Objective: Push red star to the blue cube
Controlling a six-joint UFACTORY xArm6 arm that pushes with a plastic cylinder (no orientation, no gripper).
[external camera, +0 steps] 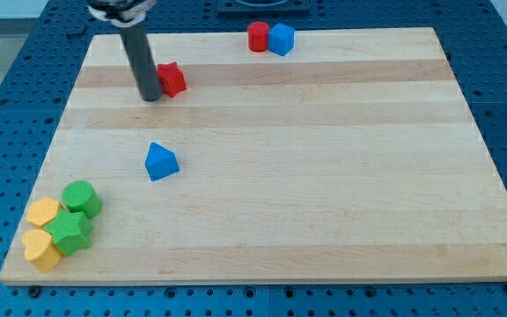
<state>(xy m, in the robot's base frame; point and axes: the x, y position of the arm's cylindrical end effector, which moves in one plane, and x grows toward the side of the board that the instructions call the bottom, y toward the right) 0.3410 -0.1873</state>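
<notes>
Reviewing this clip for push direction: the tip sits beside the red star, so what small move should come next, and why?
Probably a short push toward the view's right and slightly up. My tip stands against the left side of the red star, while the blue cube sits near the top edge, far to the star's right, beside a red cylinder. Pushing from this side should send the star that way.

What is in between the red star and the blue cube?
In the camera view, only bare board lies between the red star and the blue cube, until a red cylinder touching the cube's left side.
</notes>
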